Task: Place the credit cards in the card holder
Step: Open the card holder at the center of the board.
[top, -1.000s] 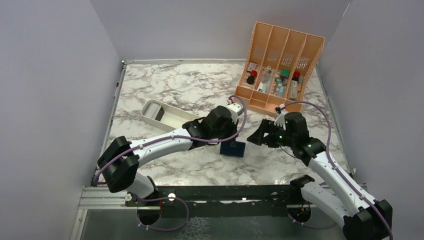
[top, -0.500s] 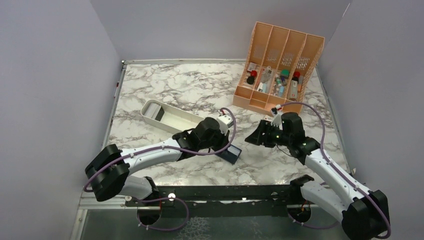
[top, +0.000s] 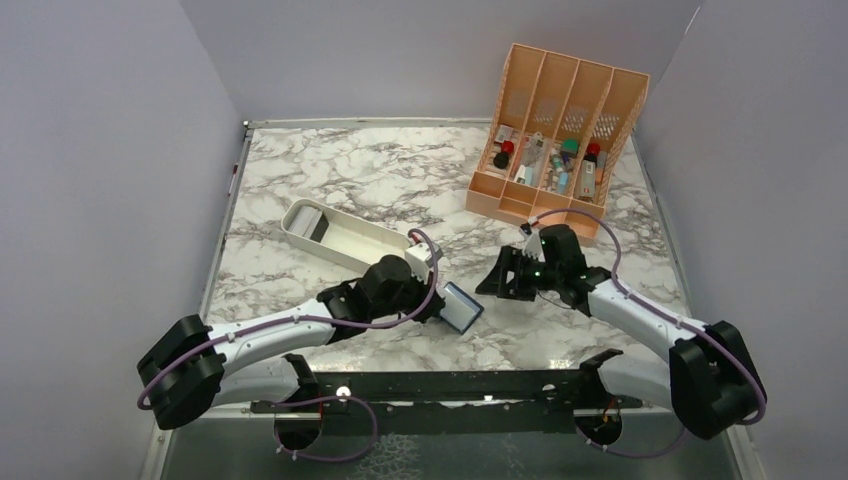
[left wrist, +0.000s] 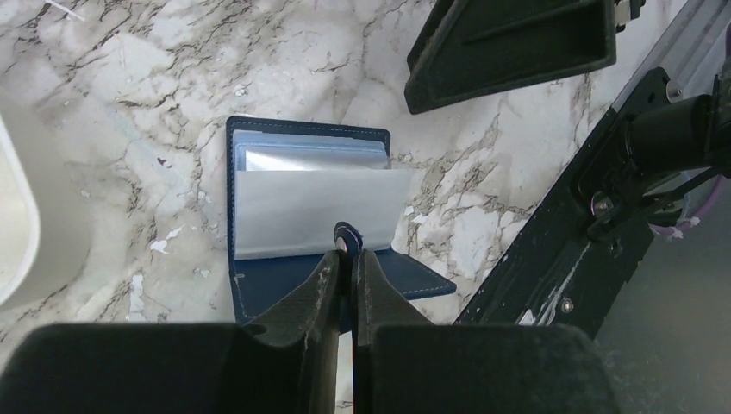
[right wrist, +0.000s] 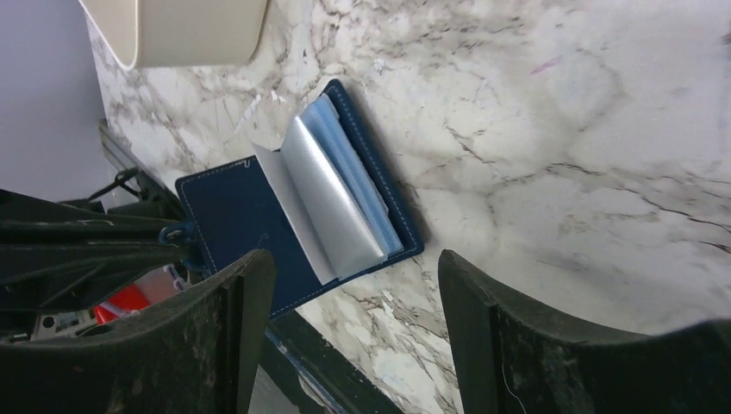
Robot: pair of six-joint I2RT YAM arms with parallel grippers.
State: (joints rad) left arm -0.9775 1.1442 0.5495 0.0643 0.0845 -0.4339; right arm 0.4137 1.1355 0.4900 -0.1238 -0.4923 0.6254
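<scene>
A marble table (top: 330, 180) fills the overhead view, enclosed by plain grey walls. An orange slotted file organizer (top: 560, 110) stands at the back right, with small items in its compartments. A white oblong tray (top: 350, 238) lies left of centre.

The left arm (top: 290, 322) and right arm (top: 640, 310) both reach toward the middle of the front edge. There the card holder (left wrist: 310, 211), a navy folding case, lies open on the marble, its pale inner sleeves fanned up from the spine.

The left gripper (left wrist: 349, 259) has its fingers pinched together on the holder's snap tab (left wrist: 346, 235). The right gripper (right wrist: 355, 259) hangs above the open case with its fingers spread wide, gripping nothing.
</scene>
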